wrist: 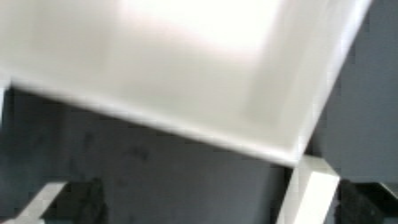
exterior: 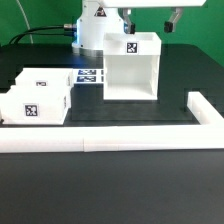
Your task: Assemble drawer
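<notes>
The white drawer case [exterior: 130, 68] stands upright in the middle of the dark table, its open side facing the front, with a tag on its top. Two white drawer boxes with tags [exterior: 36, 98] lie one behind the other at the exterior view's left. My gripper [exterior: 172, 17] hangs high above the table, above the right part of the case, and holds nothing. In the wrist view a blurred white panel of the case [wrist: 196, 60] fills most of the picture. My gripper [wrist: 210, 206] is open there, with the white panel and dark table in view between the jaws.
A white L-shaped fence [exterior: 110, 141] runs along the table's front and up the exterior view's right [exterior: 206, 112]. The marker board [exterior: 90, 75] lies flat between the drawer boxes and the case. The robot's white base [exterior: 95, 28] stands behind.
</notes>
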